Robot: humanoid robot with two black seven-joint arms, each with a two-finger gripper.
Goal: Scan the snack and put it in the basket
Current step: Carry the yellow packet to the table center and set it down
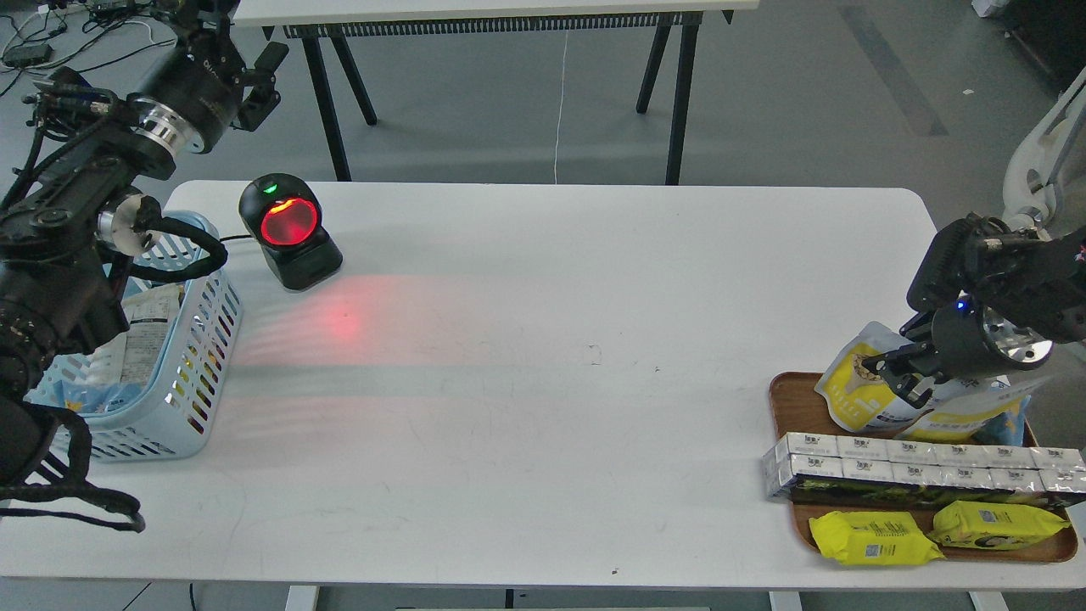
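Note:
The snack [855, 392], a white-and-yellow pouch with a round nut picture, stands tilted at the back of the brown wooden tray [787, 403] on the right. My right gripper [901, 375] reaches in from the right and its fingers close on the pouch's right side. The light blue slotted basket [191, 356] sits at the table's left edge with packets inside. My left gripper [261, 78] is raised above and behind the basket, off the table's far edge, with its fingers apart and empty.
A black scanner [289, 231] with a red glowing window stands right of the basket and casts red light on the table. The tray also holds a light-blue-and-yellow pouch [976, 417], a row of white cartons [916, 468] and two yellow pillow packs [874, 539].

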